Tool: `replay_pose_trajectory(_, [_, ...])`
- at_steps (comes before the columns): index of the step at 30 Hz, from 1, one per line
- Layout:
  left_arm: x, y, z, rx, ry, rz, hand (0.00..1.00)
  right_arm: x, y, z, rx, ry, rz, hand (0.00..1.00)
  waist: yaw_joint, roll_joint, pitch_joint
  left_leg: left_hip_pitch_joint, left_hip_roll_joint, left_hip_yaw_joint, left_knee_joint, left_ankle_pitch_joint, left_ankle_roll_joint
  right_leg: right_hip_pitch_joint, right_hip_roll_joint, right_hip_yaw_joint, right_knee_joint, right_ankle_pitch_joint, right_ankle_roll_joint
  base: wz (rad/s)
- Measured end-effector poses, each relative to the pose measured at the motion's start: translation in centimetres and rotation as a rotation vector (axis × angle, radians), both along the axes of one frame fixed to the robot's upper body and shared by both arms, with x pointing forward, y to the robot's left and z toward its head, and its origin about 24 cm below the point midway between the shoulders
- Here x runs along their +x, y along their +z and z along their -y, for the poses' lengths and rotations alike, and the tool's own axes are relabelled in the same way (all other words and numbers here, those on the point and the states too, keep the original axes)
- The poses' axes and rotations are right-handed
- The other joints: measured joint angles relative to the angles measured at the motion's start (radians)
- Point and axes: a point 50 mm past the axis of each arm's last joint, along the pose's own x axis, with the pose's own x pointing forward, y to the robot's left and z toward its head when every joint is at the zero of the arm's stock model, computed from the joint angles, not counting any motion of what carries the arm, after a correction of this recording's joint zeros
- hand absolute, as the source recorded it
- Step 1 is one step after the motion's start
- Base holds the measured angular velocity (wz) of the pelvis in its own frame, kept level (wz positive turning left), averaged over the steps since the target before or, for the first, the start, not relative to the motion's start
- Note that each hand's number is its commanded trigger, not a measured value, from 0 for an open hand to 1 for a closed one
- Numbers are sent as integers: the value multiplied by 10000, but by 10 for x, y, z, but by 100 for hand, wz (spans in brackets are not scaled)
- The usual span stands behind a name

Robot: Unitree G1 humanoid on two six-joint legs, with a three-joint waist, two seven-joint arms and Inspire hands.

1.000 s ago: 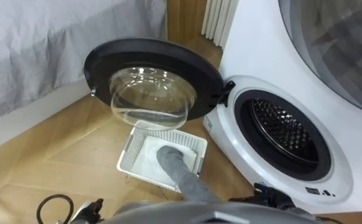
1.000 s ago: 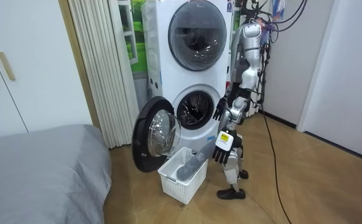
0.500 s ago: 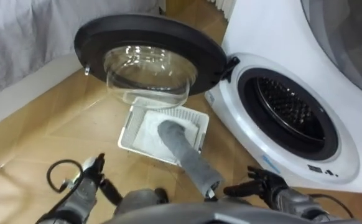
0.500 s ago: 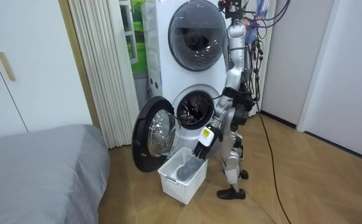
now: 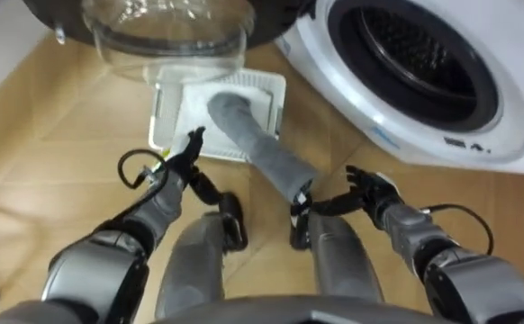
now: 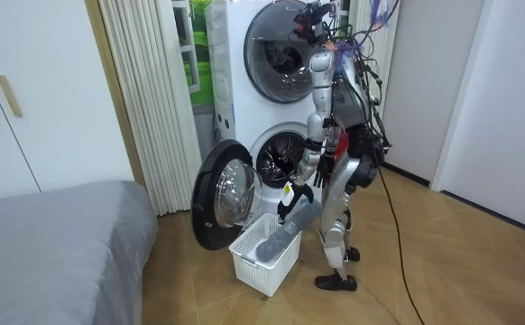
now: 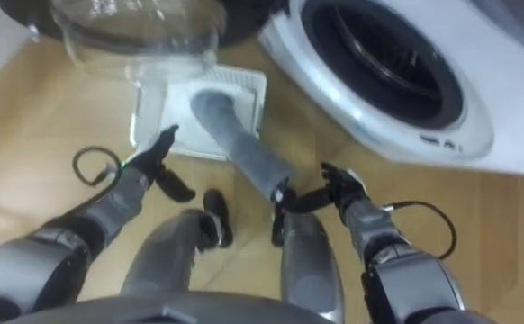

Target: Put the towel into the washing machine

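A grey rolled towel [image 5: 255, 146] lies slanted in a white slatted basket [image 5: 158, 126] on the wood floor, and its near end sticks out over the basket's front rim. My left hand [image 5: 186, 155] hovers open at the basket's near left corner. My right hand [image 5: 366, 187] is open with its fingers spread, just right of the towel's near end; I cannot tell if it touches. The washing machine's drum [image 5: 415, 54] stands open at the upper right. In the room view I bend forward over the basket [image 6: 262, 264].
The machine's round glass door [image 5: 172, 27] is swung open and hangs over the far side of the basket. A second drum [image 6: 285, 41] is stacked above the open one. A grey bed [image 6: 55, 244] lies at the room view's left.
I have bent forward, so the eye views now look straight down. Both arms have come forward towards the basket, and both hands now flank the towel's near end.
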Motion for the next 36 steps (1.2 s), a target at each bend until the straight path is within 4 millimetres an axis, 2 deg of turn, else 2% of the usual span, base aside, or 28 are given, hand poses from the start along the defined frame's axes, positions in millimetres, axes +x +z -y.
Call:
replay_pose_trajectory(2, [16, 14, 1, 579, -445, 880, 0, 16, 9, -2, 33, -99, 542, 0, -274, 15, 46, -1158, 165, -18, 981, -386, 102, -1184, -12, 72, 1010, -385, -115, -6])
replay_pose_trajectory(3, [18, 16, 1, 740, -548, 1048, 0, 19, 11, -2, 67, -119, 682, 0, -344, -2, 69, -1421, 194, -17, 1245, -469, 117, -1480, -17, 115, 1302, -443, -124, -6])
replay_pose_trajectory(5, [32, 30, 3, 1351, -1038, 1770, 0, 28, 18, -3, 379, -385, 1075, 0, -454, -56, 107, -2397, 398, 8, 2143, -747, 154, -2516, 108, 311, 2139, -631, -187, -18])
replay_pose_trajectory(6, [35, 32, 2, 1479, -1137, 1890, 0, 30, 19, -4, 483, -461, 1143, 0, -482, -55, 107, -2600, 457, 25, 2309, -785, 131, -2732, 151, 375, 2278, -647, -181, -19])
replay_pose_trajectory(9, [43, 42, 7, 1801, -1504, 2554, 0, 37, 25, -7, 1304, -870, 1572, 0, -899, -61, 104, -3526, 538, 36, 2917, -792, 146, -3722, 166, 513, 2920, -683, -144, -8])
replay_pose_trajectory(11, [51, 51, 9, 2041, -1903, 2920, 0, 43, 30, -11, 1927, -986, 2006, 0, -1086, -56, 104, -4245, 812, 37, 3479, -858, 183, -4409, 334, 521, 3299, -626, -168, -22])
replay_pose_trajectory(14, [61, 63, 10, 2472, -2458, 3402, 0, 48, 34, -15, 2480, -926, 2305, 0, -1412, -52, 106, -4776, 832, 3, 3968, -916, 164, -4972, 368, 519, 3816, -645, -365, -2])
replay_pose_trajectory(19, [72, 77, 12, 2826, -2726, 4107, 0, 52, 39, -19, 2990, -938, 2705, 0, -1679, -51, 106, -5253, 979, 5, 4519, -1105, 106, -5502, 384, 529, 4396, -827, -493, -1])
replay_pose_trajectory(24, [77, 86, 17, 3257, -3255, 4798, 0, 58, 45, -20, 3419, -1023, 3035, 0, -1949, -51, 104, -5671, 993, 20, 4767, -1177, 27, -6002, 390, 572, 4782, -948, -591, 2])
replay_pose_trajectory(29, [77, 89, 21, 3691, -3855, 5321, 0, 60, 47, -19, 3488, -1200, 3194, 0, -2218, -50, 104, -5998, 1022, -55, 4977, -1304, -35, -6287, 309, 410, 4992, -1128, -747, 0])
replay_pose_trajectory(36, [78, 91, 28, 4218, -4678, 5509, 0, 60, 47, -20, 3603, -1176, 3237, 0, -2342, -55, 102, -6159, 1018, -172, 5019, -1423, -74, -6359, 329, 348, 4998, -1280, -736, 1])
